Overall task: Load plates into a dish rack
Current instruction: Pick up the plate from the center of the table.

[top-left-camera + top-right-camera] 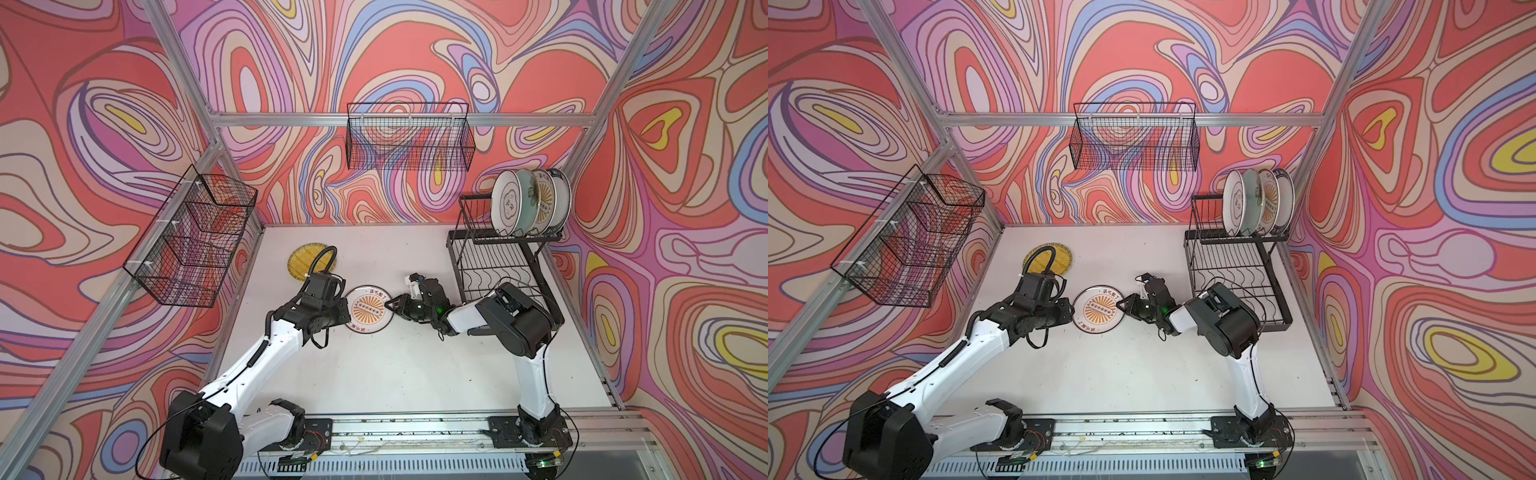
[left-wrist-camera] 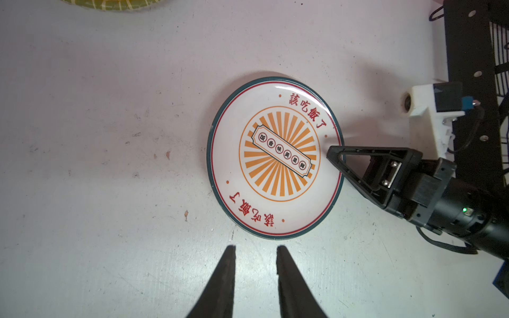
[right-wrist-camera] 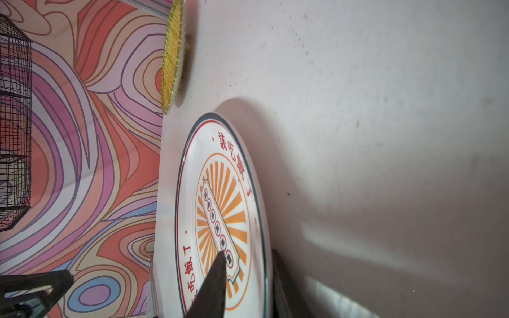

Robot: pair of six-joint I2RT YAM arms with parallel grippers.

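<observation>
The orange-sunburst plate (image 1: 369, 308) lies face up on the white tabletop (image 1: 395, 374), directly between the two arms. The whole coming move turns on which side of it is taken. The right claw (image 1: 388, 305) comes in low from the side of the dish rack (image 1: 498, 266) and brackets the rim nearest that rack. In the right wrist view one finger lies over the painted face and the other sits just outside and under the edge. Whether they already pinch the rim I cannot tell. The left claw (image 2: 256, 247) points at the opposite rim and stops just short of it, with its fingers a narrow gap apart and nothing between them. Being round, the plate has no long axis to line up; what counts is that it lies flat while the rack takes plates on edge. The right arm is clearly the nearer to the rack, which stands just behind its elbow, so the carry looks to be its job. The plate would need tipping upright on the way. Four plates (image 1: 528, 203) already stand on edge in the raised upper tier, and the lower wavy wires look bare. A yellow striped plate (image 1: 299, 259) waits flat, farther back beyond the left arm.
</observation>
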